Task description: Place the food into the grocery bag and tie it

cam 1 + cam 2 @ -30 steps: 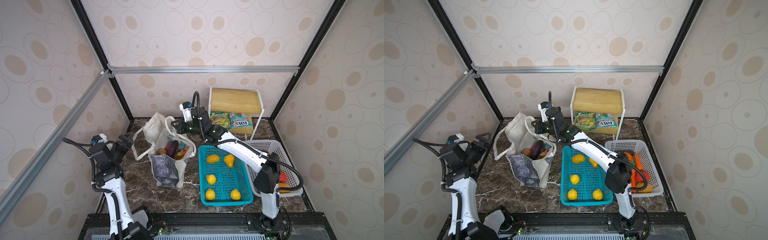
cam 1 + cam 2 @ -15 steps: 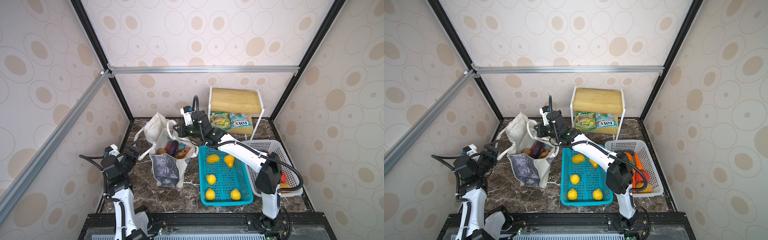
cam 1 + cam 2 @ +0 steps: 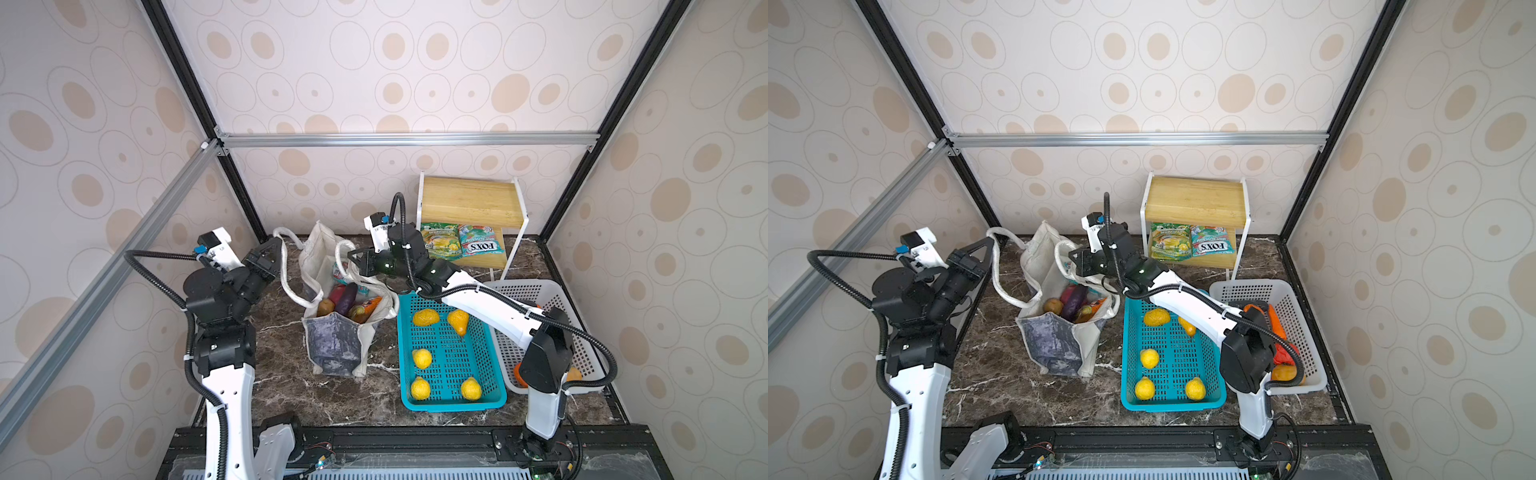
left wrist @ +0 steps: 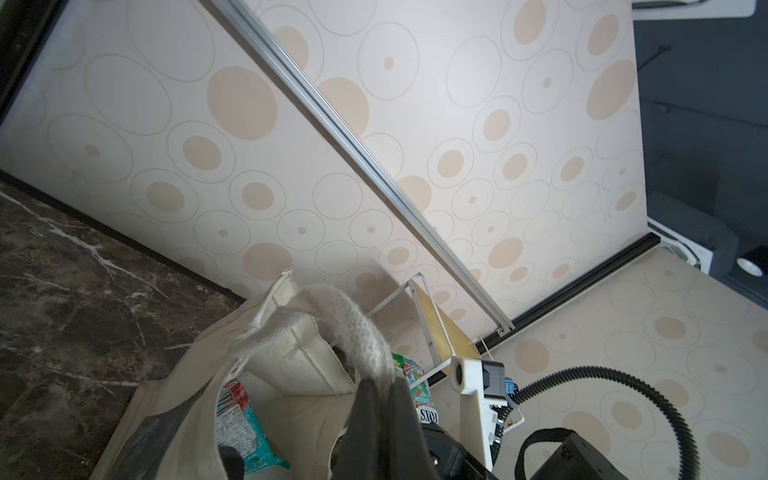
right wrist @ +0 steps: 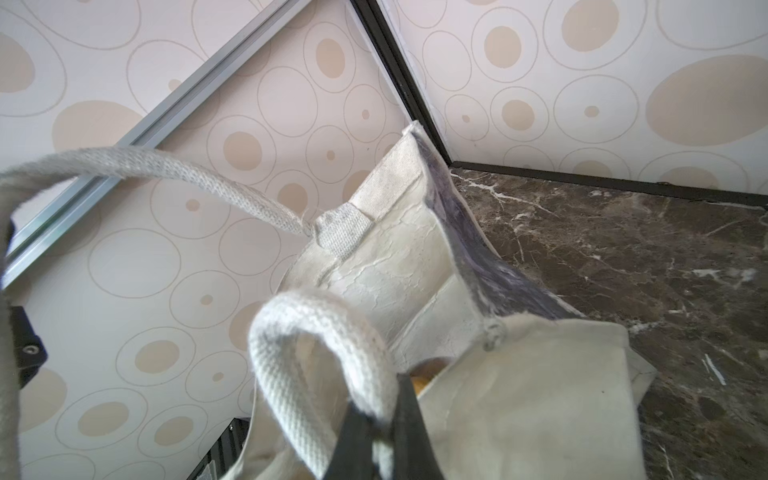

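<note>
The grocery bag [image 3: 336, 349] [image 3: 1054, 345] stands upright and open-mouthed on the dark marble surface [image 3: 291, 374], its blue-grey print facing the camera in both top views. Inside its mouth lie a purple eggplant [image 3: 347, 297], a brownish round fruit [image 3: 325, 307] and an orange packet [image 3: 369, 304]. The left wrist view also shows a teal packet [image 4: 245, 432] deeper in the bag. The left hand [image 3: 276, 246] [image 4: 380, 384] is off the bag's side nearest the left arm, its jaws pinched tight on one strap handle [image 3: 286, 278] [image 4: 353, 332]. That handle loops slack from the hand back to the bag's rim. The right hand [image 3: 354, 259] [image 5: 374, 411] hangs over the bag's side nearest the right arm, closed fast on the second strap handle [image 3: 341, 249] [image 5: 316, 332], which folds over between its dark fingers [image 5: 409, 424]. A teal basket [image 3: 453, 405] holding yellow toy fruit sits just beside the bag on the right arm's side. A white basket [image 3: 552, 291] stands beyond it, farther from the bag. Behind the bag and to that same side stands a wooden shelf [image 3: 469, 199] with two snack packets [image 3: 461, 245] on its lower board.
</note>
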### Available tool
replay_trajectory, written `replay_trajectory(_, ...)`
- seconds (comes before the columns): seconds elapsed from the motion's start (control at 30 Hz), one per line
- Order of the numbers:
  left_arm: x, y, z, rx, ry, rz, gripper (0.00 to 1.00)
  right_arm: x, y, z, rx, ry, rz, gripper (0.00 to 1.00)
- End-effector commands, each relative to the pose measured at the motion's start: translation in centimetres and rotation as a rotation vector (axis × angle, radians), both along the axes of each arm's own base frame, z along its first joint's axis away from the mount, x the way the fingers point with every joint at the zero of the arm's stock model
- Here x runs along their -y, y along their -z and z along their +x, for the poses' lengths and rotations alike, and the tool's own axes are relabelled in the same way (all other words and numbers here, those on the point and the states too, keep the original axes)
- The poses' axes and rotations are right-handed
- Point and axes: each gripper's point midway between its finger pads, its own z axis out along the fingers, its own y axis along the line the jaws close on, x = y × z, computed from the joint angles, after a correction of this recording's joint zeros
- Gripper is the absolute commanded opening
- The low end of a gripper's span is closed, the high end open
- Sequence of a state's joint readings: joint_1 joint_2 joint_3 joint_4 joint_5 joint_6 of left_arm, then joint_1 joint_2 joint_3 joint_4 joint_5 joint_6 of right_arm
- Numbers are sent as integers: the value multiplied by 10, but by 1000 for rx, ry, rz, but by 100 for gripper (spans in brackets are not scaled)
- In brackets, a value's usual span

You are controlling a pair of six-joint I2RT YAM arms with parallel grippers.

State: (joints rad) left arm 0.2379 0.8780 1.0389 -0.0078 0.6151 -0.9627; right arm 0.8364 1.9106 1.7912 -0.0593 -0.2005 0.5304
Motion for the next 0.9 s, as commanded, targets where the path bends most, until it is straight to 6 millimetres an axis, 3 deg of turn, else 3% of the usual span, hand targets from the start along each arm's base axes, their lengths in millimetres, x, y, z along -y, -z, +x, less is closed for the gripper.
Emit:
replay_trajectory(0.0,14,4,12,-28,29,50,0,-4,-24,-11,11,-56,64,0)
replay_trajectory(0.2,52,28,30,-68,127,43,0,-26,-20,-28,29,-166,87,0)
replay_trajectory(0.53,135,16,46,-79,255,165,0,-46,-18,-16,23,-174,113,0)
replay_trajectory(0.6,138,12,45,-77,243,189,0,-45,-21,-11,21,-161,143,0)
replay_trajectory(0.77,122,3,39,-80,161,245,0,-36,-45,9,5,-157,304,0)
replay_trajectory(0.87,121,3,40,-108,156,297,1,-42,-55,13,0,-180,355,0)
